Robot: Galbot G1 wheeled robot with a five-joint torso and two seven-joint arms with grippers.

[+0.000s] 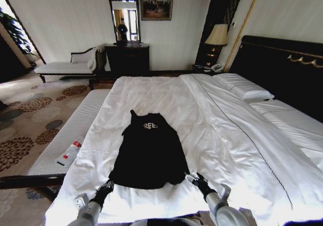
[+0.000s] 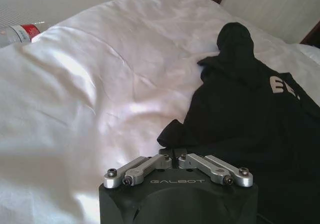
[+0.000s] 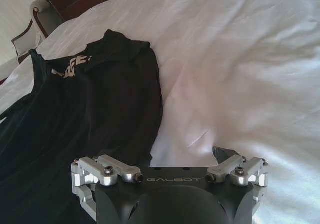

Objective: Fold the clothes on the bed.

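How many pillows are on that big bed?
2 that I can make out: one pillow lies up by the dark headboard, and a flatter second pillow sits beside it, nearer the robot. More could be hidden past the picture's right edge.

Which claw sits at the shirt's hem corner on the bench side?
The left claw, at the T-shirt's near hem corner toward the bench; the right claw is at the pillow-side corner.
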